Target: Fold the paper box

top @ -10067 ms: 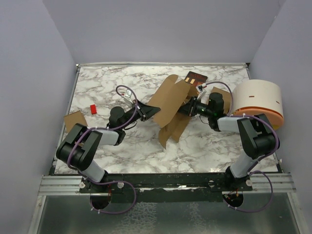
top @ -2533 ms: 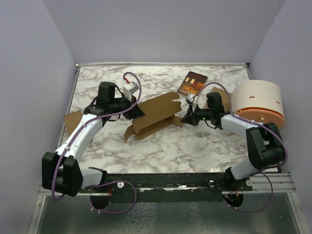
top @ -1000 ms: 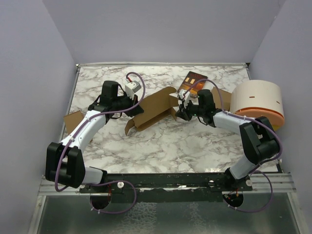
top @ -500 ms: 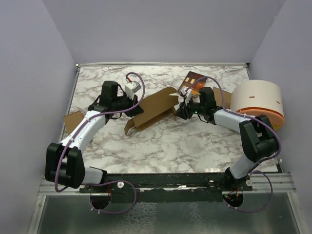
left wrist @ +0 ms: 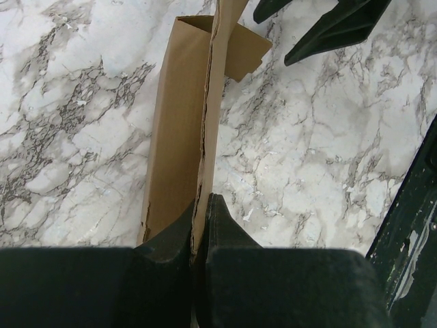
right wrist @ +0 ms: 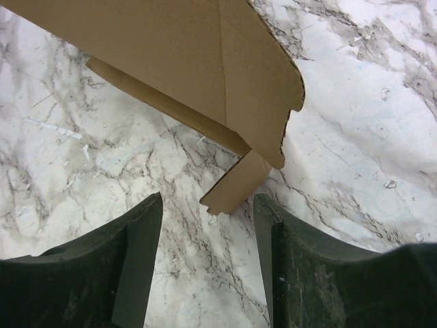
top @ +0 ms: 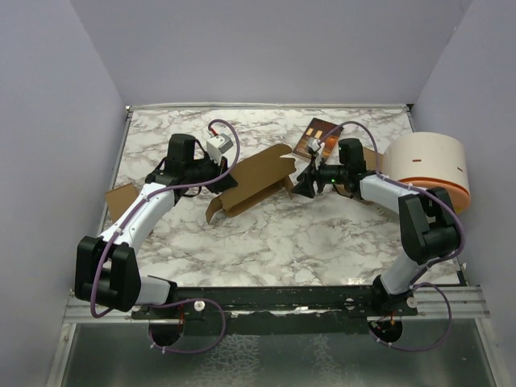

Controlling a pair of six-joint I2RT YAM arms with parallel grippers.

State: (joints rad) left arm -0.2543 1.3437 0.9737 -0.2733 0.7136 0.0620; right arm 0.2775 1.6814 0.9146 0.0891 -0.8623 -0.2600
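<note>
Left fingers (left wrist: 229,239) pressed together, pinching the left wall of the plain tan cardboard paper box (top: 254,181), which lies part-folded mid-surface (top: 266,242), toward the far edge. Right fingers (right wrist: 136,246) have just spread, releasing its right flap; a regrasp is likely. No writing on the box; dark reddish-brown printed booklet (top: 313,133) illegible.

Right jaws are off the paper box (top: 250,184) now. A second ago they were pinched on its right-hand end. They've since spread apart and backed off a touch toward the white drum (top: 423,169), so the small end flap (right wrist: 232,186) sits free just ahead of the fingertips (right wrist: 136,239). Going further back, ten seconds ago the box stood bunched up high between both arms. It's been brought down long and low since, and my left arm (top: 145,214) has unfolded and reached out away from its base.
</note>
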